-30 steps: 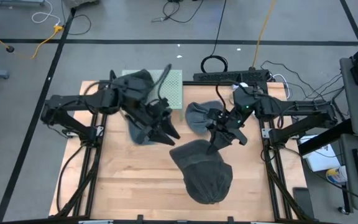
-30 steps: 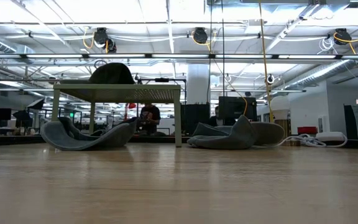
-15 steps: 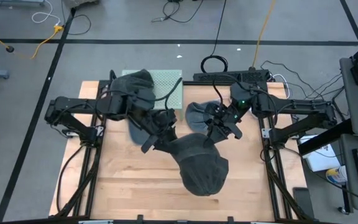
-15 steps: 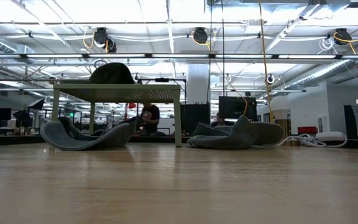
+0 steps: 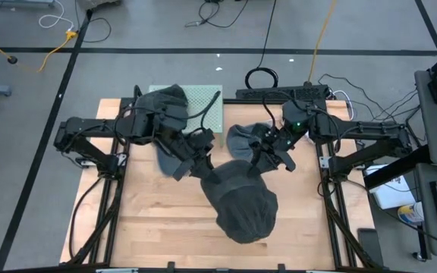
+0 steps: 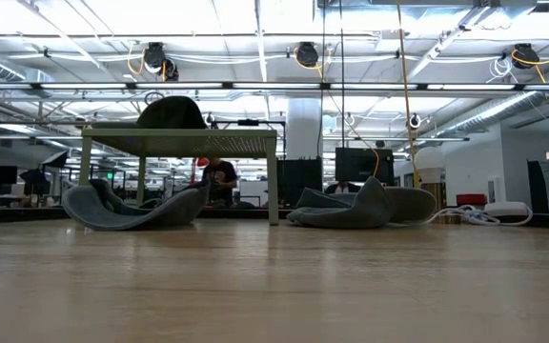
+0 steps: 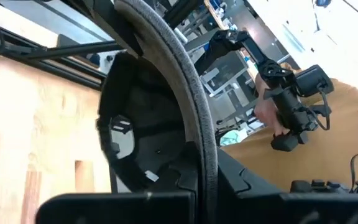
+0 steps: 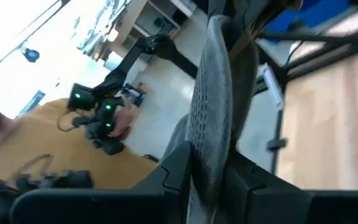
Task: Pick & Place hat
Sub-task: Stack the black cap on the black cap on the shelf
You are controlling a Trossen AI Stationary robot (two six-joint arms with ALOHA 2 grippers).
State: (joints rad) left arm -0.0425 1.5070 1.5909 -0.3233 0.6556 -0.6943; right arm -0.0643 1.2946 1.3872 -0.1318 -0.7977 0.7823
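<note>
A dark grey hat (image 5: 241, 203) hangs over the middle of the table between my two grippers; the low view does not show it. My left gripper (image 5: 205, 165) is shut on its brim from the left side. My right gripper (image 5: 258, 161) is opening on the brim from the right side. A second hat (image 5: 165, 98) sits on the pale green stand (image 5: 207, 106) at the back. A third hat (image 5: 169, 158) lies on the table under my left arm. My left gripper pinches the edge of the hat's brim (image 7: 197, 130) between its two fingers, coming nearly level from the table's left. The brim runs on edge between the fingers and the hat's hollow inside faces the camera. The hat hangs clear of the table. My right gripper is starting to let go of the brim's edge (image 8: 215, 118) on the opposite side between its two fingers, coming level from the table's right. The brim stands on edge between the fingers. The crown hangs toward the table's near edge, off the wood.
Another grey hat (image 5: 243, 140) lies on the table at the back, just behind my right gripper. The stand's legs (image 6: 273, 181) rise from the far half. A black power strip and cables (image 5: 279, 92) lie along the far edge. Bare wood (image 5: 165, 227) lies toward the near edge.
My left gripper has moved slightly toward the table's near edge and shut on the hat's brim. My right gripper has begun to open and drifted slightly toward the far edge. The hat has shifted a little to the left and far side, still lifted.
</note>
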